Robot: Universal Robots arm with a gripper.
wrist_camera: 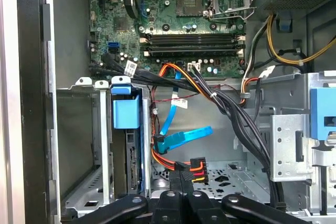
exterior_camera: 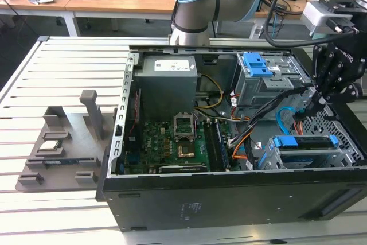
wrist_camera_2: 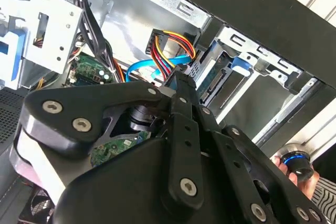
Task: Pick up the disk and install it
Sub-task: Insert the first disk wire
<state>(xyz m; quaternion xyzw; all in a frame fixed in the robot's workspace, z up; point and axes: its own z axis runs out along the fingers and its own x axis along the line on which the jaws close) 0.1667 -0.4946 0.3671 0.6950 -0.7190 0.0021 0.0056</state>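
Note:
The disk point(exterior_camera: 303, 141) sits in the silver drive cage point(exterior_camera: 275, 156) at the front corner of the open computer case, on the exterior view's right, its blue rails showing on top. In the first wrist view the disk point(wrist_camera: 131, 163) stands on edge in the cage under its blue tab. In the second wrist view the disk point(wrist_camera_2: 216, 78) shows in the cage behind the fingertips. My gripper point(exterior_camera: 308, 113) hangs inside the case just behind the cage, apart from the disk. The gripper point(wrist_camera: 178, 178) is shut, its fingers point(wrist_camera_2: 181, 98) pressed together with nothing seen between them, right beside an orange-and-black cable plug point(wrist_camera: 195, 171).
Blue, orange and black cables point(wrist_camera: 184, 135) run loose around the fingers. Another drive bay with blue tabs point(exterior_camera: 258, 64), the power supply point(exterior_camera: 169, 78) and the motherboard point(exterior_camera: 172, 142) lie further in. A grey fixture point(exterior_camera: 63, 142) holding a small square chip point(exterior_camera: 50, 146) lies on the slatted table.

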